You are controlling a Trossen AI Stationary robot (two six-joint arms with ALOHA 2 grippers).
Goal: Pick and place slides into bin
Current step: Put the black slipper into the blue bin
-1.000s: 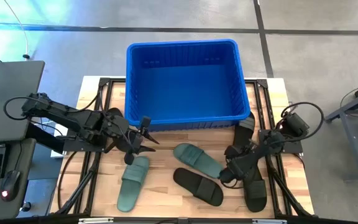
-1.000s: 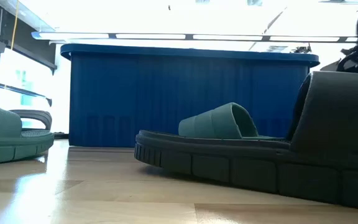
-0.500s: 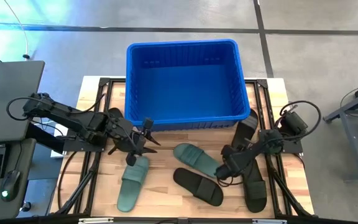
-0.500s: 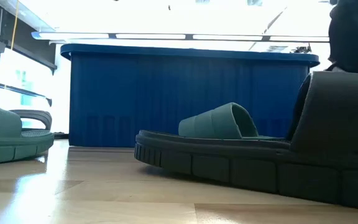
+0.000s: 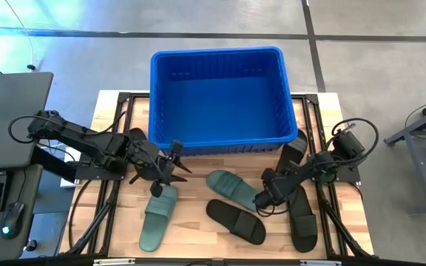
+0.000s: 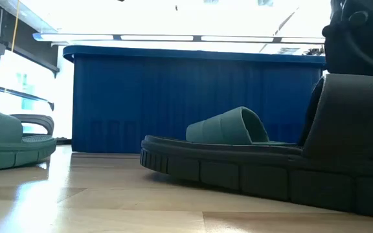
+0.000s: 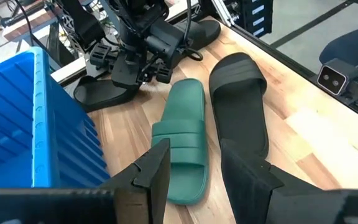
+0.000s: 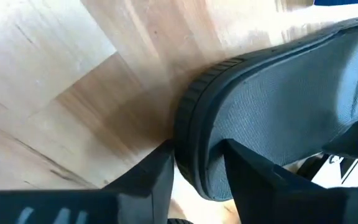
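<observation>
The blue bin (image 5: 156, 96) stands at the table's far middle. One sage green slide (image 5: 235, 189) lies in the middle of the table, and a second (image 5: 156, 216) lies near left. A black slide (image 5: 235, 222) lies near middle and another (image 5: 302, 222) at the right. My right gripper (image 5: 266, 199) is open. Its fingers stand on either side of the near end of the black slide by the bin's right near corner, the end away from the strap. My left gripper (image 5: 170, 165) is open and empty, above the far end of the left green slide. My right gripper has its open fingers (image 8: 151, 177) on either side of the rim at that black slide's near end (image 8: 188, 155), slanting down from the table's right. I cannot tell whether they touch it. The slide lies flat on the table.
A third black slide (image 5: 293, 150) lies by the bin's right near corner, under my right arm. Another dark slide (image 5: 134, 138) lies under my left arm. Black frame rails (image 5: 106, 185) run along both table sides. Bare wood shows between the slides.
My right gripper has gone a little toward the table's left and far side. It has closed in on the near end of the black slide by the bin's right near corner. The slides have stayed in place.
</observation>
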